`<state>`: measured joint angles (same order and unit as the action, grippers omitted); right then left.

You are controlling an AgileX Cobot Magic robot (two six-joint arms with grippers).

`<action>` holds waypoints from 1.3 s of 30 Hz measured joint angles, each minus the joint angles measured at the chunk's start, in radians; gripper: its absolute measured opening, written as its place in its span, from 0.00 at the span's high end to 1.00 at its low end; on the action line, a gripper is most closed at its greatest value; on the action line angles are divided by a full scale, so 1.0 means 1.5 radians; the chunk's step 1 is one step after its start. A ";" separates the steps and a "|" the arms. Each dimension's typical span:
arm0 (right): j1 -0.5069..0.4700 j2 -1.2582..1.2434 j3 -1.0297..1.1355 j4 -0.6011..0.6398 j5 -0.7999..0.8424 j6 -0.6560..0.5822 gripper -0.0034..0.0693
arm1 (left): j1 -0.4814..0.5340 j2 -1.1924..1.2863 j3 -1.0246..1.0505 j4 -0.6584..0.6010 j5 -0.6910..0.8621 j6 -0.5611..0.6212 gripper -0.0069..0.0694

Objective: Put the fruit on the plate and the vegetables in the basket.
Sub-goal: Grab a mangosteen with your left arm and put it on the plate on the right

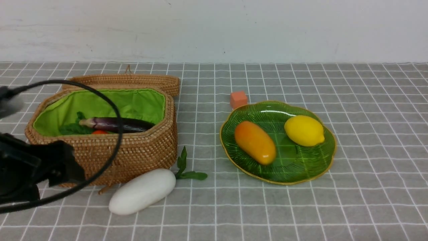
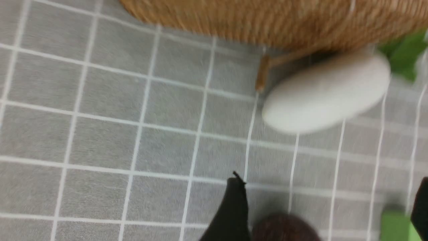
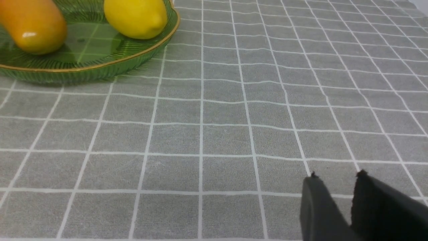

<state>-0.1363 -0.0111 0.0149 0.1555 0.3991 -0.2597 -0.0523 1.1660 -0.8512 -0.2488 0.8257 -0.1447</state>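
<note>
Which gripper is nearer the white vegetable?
Left. The left gripper is close beside the white vegetable, near the basket; the right gripper is away on the plate's other side.

1. A plain white wall (image 1: 214,30), faintly scuffed, fills the upper strip of the frame.
2. Below it, the surface (image 1: 367,87) lies under a grey cloth (image 1: 367,201) with a white grid.
3. Light is soft and even.
</note>
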 joint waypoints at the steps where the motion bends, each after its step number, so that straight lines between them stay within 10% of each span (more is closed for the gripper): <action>1: 0.000 0.000 0.000 0.000 0.000 0.000 0.71 | -0.015 0.011 -0.003 0.002 0.007 0.010 0.04; 15: 0.000 0.000 0.000 0.000 -0.001 0.000 0.68 | -0.214 0.187 -0.003 0.076 0.079 -0.081 0.05; 39: 0.000 0.000 0.000 0.000 -0.001 0.000 0.64 | -0.216 0.264 0.007 0.015 0.077 -0.020 0.21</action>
<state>-0.1363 -0.0111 0.0149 0.1555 0.3979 -0.2597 -0.3768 1.5617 -0.8412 -0.2261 0.9414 -0.1748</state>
